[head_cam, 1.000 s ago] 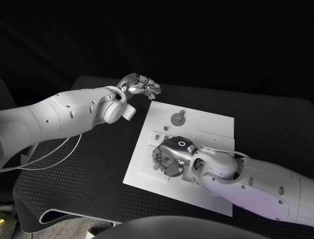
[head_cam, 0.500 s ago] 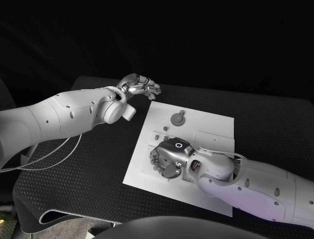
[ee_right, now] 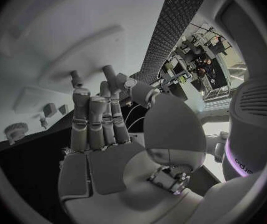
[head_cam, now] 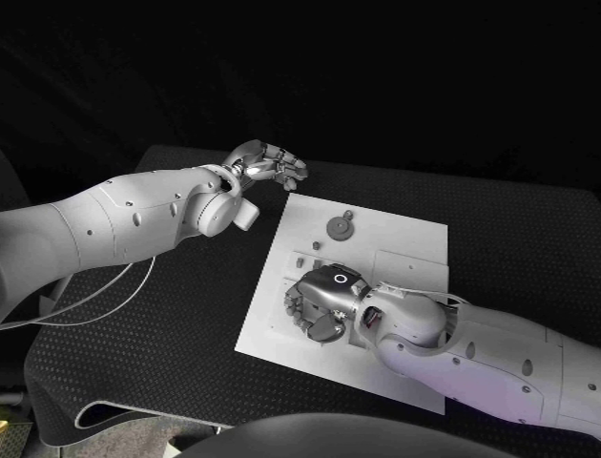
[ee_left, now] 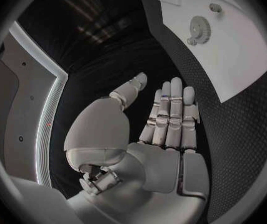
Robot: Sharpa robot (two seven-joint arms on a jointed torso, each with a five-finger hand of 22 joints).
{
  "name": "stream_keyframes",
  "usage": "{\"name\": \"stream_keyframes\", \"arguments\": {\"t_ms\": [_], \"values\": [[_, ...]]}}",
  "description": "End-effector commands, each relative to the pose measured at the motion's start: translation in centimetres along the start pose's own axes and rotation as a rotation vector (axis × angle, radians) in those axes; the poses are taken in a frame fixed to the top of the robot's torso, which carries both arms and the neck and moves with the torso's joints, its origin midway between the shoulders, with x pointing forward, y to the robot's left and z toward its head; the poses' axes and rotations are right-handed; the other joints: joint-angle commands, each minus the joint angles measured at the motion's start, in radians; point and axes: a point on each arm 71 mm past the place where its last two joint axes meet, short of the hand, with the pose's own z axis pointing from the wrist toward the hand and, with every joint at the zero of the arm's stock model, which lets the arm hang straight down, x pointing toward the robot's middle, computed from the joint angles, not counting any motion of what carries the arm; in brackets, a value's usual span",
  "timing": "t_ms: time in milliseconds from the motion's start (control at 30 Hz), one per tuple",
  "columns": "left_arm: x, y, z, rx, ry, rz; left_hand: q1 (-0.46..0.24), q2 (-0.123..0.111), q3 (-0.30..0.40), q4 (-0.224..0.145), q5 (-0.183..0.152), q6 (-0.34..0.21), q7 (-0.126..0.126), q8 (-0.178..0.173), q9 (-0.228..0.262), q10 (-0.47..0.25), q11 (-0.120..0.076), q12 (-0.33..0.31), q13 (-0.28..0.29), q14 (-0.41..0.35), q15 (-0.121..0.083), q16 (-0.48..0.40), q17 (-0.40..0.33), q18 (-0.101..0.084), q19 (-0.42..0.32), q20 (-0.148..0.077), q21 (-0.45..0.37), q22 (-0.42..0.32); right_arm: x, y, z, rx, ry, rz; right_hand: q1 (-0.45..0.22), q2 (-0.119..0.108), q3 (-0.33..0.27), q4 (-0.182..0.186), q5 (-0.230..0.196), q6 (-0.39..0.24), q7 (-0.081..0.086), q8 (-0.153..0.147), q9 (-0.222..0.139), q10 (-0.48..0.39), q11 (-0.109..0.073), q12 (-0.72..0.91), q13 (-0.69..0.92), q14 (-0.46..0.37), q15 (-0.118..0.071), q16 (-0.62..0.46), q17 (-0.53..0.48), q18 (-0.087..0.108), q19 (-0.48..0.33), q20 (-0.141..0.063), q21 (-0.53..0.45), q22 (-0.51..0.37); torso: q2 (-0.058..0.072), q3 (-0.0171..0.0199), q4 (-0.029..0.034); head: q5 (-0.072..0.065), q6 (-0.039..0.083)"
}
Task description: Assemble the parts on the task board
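The left hand hangs over the black table, just off the far left corner of the task board. Its wrist view shows the fingers stretched out straight and side by side, thumb held apart, nothing in the palm — an open, empty hand. Past its fingertips in that view lies the board's white edge with a small grey gear on it.

From the head view, that gear sits on the far part of the board, well apart from both hands. A few small parts stand in a row between it and the right hand.

The right hand is over the near left part of the board, palm down, its back to the head camera. Its thumb shows just under it at the near side. In its own wrist view the fingers reach up over the white board, side by side and slightly bent, thumb off to one side, and little pieces show beyond the fingertips. I see nothing gripped between the fingers, so the hand reads as part open, hovering well above the board.
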Motion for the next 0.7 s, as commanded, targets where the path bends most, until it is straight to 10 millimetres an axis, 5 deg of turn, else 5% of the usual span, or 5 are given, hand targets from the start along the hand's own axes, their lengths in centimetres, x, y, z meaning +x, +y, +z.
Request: {"name": "stream_keyframes", "arguments": {"t_ms": [33, 267, 400, 700], "values": [[0.08, -0.14, 0.02, 0.007, 0.007, -0.008, -0.003, 0.008, 0.0, 0.003, -0.006, -0.007, -0.003, 0.002, -0.001, -0.003, -0.003, -0.001, -0.002, 0.009, -0.002, -0.006, 0.001, 0.019, 0.009, 0.001, -0.006, 0.002, 0.76, -0.31, -0.21, 0.019, 0.04, 0.011, -0.003, 0.005, 0.0, -0.006, 0.003, 0.001, 0.001, -0.003, 0.001, 0.036, 0.006, -0.009, -0.001, -0.002, -0.003, -0.002, 0.0, 0.046, -0.006, -0.004, 0.001, 0.014, 0.0, 0.0002, -0.0003, 0.0, 0.001], [-0.01, -0.11, -0.01, 0.005, 0.006, -0.008, -0.003, 0.007, 0.0, 0.003, -0.006, -0.007, -0.003, 0.002, -0.002, -0.003, -0.003, -0.001, -0.002, 0.009, -0.002, -0.007, 0.002, 0.019, 0.009, 0.001, -0.006, 0.002, 0.73, -0.66, -0.39, 0.026, 0.032, 0.036, -0.032, -0.04, -0.03, -0.006, 0.007, -0.028, 0.014, -0.025, -0.006, 0.007, 0.02, -0.032, -0.006, -0.01, 0.011, -0.015, -0.006, 0.046, -0.012, 0.002, -0.001, 0.016, 0.0, 0.0007, 0.0001, -0.001, 0.001], [-0.06, -0.09, -0.04, 0.005, 0.005, -0.007, -0.004, 0.007, -0.001, 0.004, -0.006, -0.007, -0.002, 0.002, -0.002, -0.003, -0.003, -0.001, -0.002, 0.009, -0.002, -0.007, 0.002, 0.018, 0.009, 0.001, -0.006, 0.002, 0.65, -0.81, -0.47, 0.028, 0.019, 0.045, -0.054, -0.083, -0.097, -0.013, 0.008, -0.097, 0.045, -0.063, -0.021, -0.063, 0.048, -0.068, -0.021, -0.014, 0.038, -0.021, -0.011, 0.046, -0.021, 0.005, 0.001, 0.018, 0.0, 0.0006, -0.0007, -0.001, 0.001], [-0.12, -0.06, -0.07, 0.003, 0.005, -0.007, -0.006, 0.006, -0.002, 0.006, -0.007, -0.008, -0.002, 0.001, -0.002, -0.004, -0.003, -0.002, -0.002, 0.009, -0.001, -0.008, 0.004, 0.018, 0.01, 0.001, -0.007, 0.003, 0.3, -1.24, -0.7, 0.049, -0.033, 0.045, -0.058, -0.107, -0.204, -0.019, 0.013, -0.173, 0.079, -0.098, -0.035, -0.152, 0.08, -0.083, -0.039, -0.038, 0.067, -0.015, -0.012, 0.046, -0.044, 0.015, -0.004, 0.017, 0.0, 0.0005, 0.0003, -0.001, 0.001]]}}
